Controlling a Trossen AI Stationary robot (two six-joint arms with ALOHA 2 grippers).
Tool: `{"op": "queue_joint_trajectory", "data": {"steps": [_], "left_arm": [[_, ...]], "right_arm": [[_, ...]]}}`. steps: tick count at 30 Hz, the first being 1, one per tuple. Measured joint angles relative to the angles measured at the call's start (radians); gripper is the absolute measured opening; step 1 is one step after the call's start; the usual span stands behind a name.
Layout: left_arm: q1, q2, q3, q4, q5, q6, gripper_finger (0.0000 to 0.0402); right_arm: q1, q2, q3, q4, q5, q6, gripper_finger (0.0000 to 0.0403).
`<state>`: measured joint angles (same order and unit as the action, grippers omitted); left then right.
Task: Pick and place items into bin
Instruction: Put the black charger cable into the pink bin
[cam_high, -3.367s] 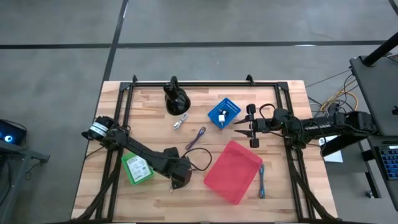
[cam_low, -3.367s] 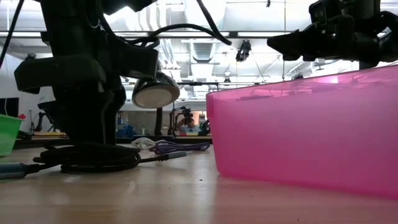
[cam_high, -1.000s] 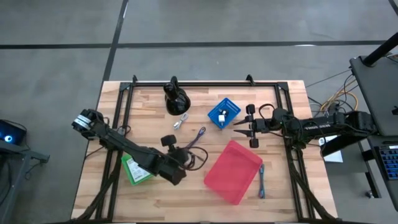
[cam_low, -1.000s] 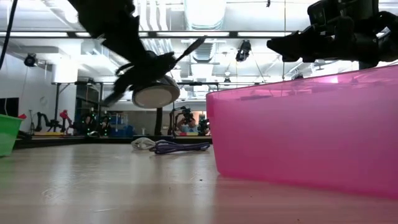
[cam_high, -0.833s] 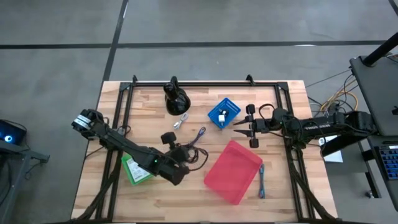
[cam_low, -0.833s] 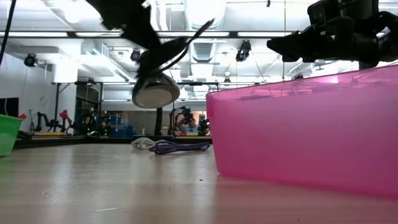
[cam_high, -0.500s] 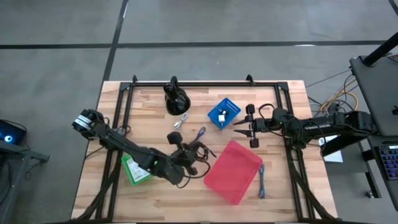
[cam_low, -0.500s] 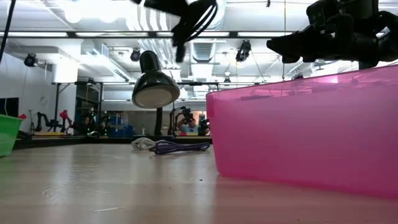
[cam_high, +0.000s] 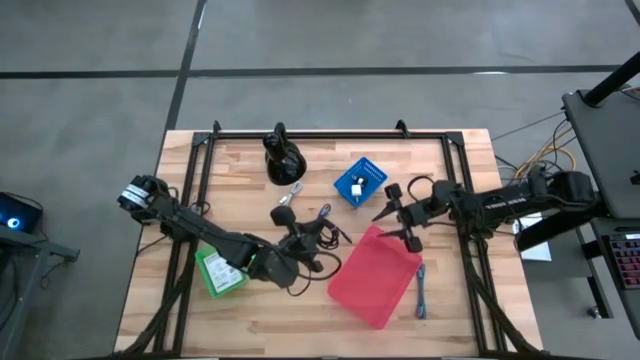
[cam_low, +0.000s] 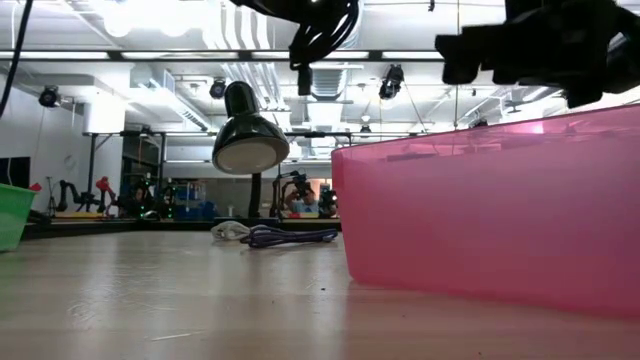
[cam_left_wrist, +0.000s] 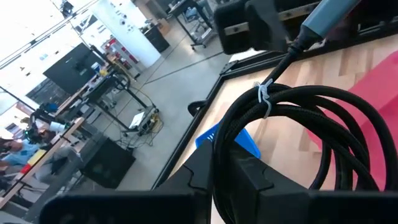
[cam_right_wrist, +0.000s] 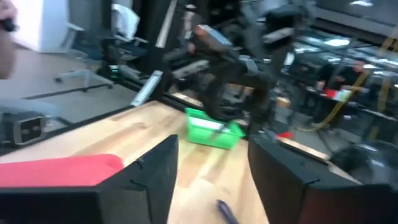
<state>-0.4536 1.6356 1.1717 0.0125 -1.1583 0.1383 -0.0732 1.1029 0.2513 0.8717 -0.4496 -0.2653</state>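
Left gripper (cam_high: 300, 243) clenched on black coiled cable (cam_high: 322, 236) beside red bin (cam_high: 375, 276), right gripper (cam_high: 397, 215) spread, blue box (cam_high: 361, 181) w/ white bits

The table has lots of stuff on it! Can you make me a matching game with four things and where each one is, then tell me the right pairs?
Things:
1. black coiled cable
2. blue cable
3. purple cable
4. green bin

Places:
A. flat on the wood beside the red bin, on the right arm's side
B. partly under the left arm
C. held up off the table in the left claw
D. on the wood between the black cable and the blue box

Right pairs: 1-C, 2-A, 3-D, 4-B
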Motion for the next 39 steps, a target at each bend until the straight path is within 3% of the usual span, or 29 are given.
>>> {"op": "queue_joint_trajectory", "data": {"steps": [9, 20, 39], "left_arm": [[0.007, 0.000, -0.001, 0.006, 0.001, 0.000, 0.0013], [0.015, 0.001, -0.016, 0.010, 0.004, 0.000, 0.0013], [0.038, 0.001, -0.016, 0.006, 0.003, 0.002, 0.0013]], "right_arm": [[0.049, 0.219, 0.154, 0.001, -0.001, -0.008, 0.0235], [0.044, 0.459, 0.332, 0.050, 0.005, 0.072, 0.0238], [0.064, 0.500, 0.384, 0.111, -0.005, 0.087, 0.0226]]}}
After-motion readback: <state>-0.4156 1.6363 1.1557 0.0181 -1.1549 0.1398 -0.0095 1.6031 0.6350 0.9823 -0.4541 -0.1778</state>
